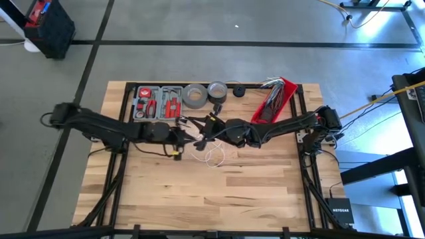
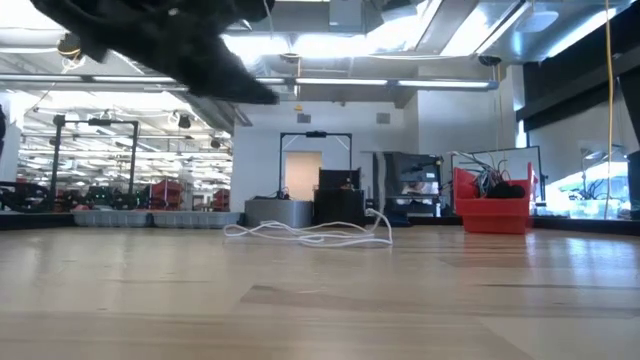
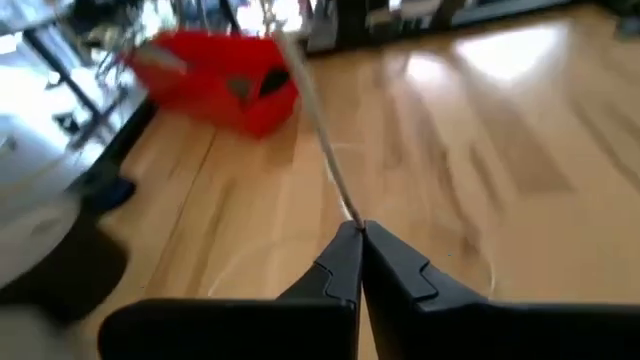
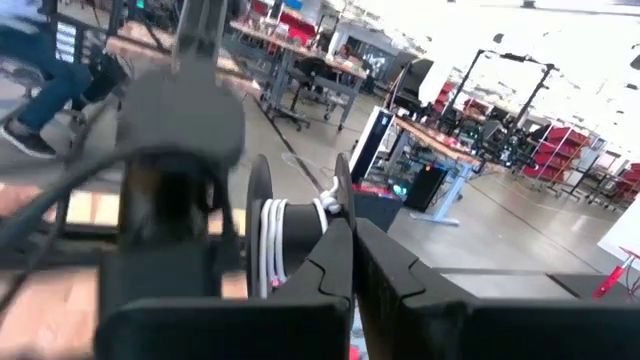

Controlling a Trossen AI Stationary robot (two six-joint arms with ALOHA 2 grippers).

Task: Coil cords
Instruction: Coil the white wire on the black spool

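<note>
The thin white cord lies in loose loops on the wooden table (image 1: 212, 157), just on the near side of both grippers; it also shows in the low view (image 2: 310, 232). My left gripper (image 1: 193, 138) is above the table's middle, shut on the cord (image 3: 330, 160). My right gripper (image 1: 210, 127) is close beside it, toward the far right, and is shut on the rim of a dark spool. In the right wrist view several turns of the cord (image 4: 270, 250) are wound round the dark spool at my right gripper (image 4: 352, 218). My left gripper pinches one strand of the white cord (image 3: 352, 218) between its two fingertips. From there the strand runs straight away from the fingers and looks taut. My right gripper pinches the spool's rim between its fingertips, right next to the wound turns. The fingers point about level, above the table.
At the far edge stand a tool case (image 1: 158, 101), two grey tape rolls (image 1: 195, 95) and a red bin (image 1: 274, 99) with wires. A yellow cable (image 1: 378, 98) runs past the table's right side. The near half of the table (image 1: 212, 199) is bare wood.
</note>
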